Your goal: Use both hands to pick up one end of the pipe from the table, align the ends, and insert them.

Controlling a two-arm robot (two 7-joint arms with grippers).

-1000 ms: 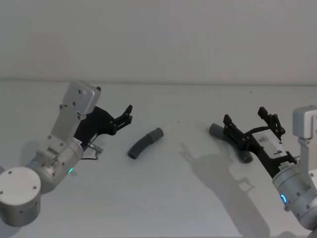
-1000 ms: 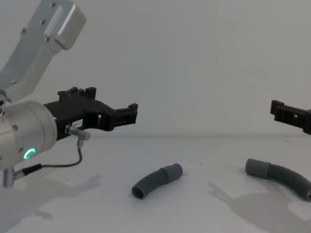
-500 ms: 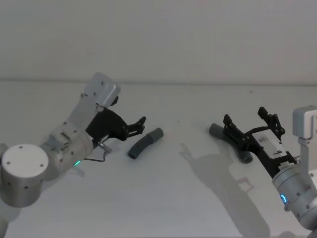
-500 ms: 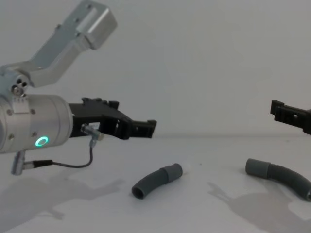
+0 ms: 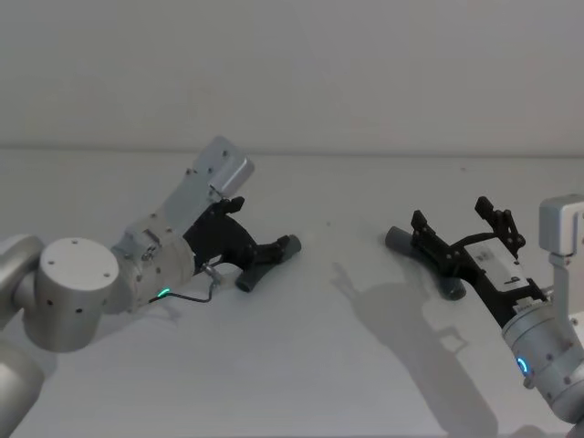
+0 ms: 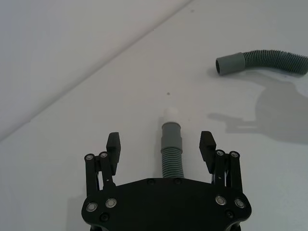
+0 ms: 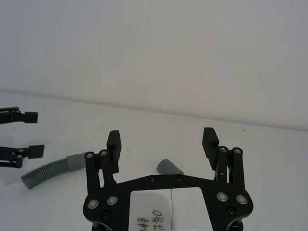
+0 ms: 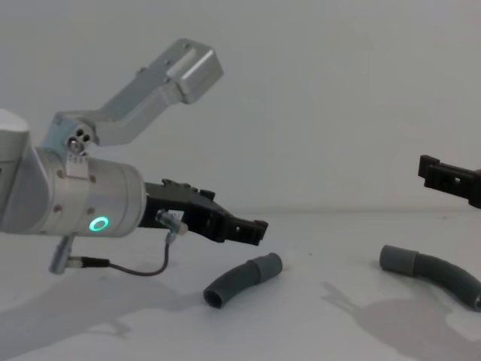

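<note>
A plain pale wall (image 5: pixel 292 73) stands at the back and meets the table (image 5: pixel 301 383) along a straight horizontal line. A tiny dark speck (image 5: pixel 329 222) lies on the white top near the middle. Soft grey shadows (image 5: pixel 401 319) spread across it toward the right side.

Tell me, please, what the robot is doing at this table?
The robot is about to pick up two hose pieces that it is meant to plug together. Its left hand is low over the short hose piece, open, with a finger on either side of it and nothing gripped yet. Its right hand hangs open above the longer hose piece. Both pieces lie on the white table, well apart.
</note>
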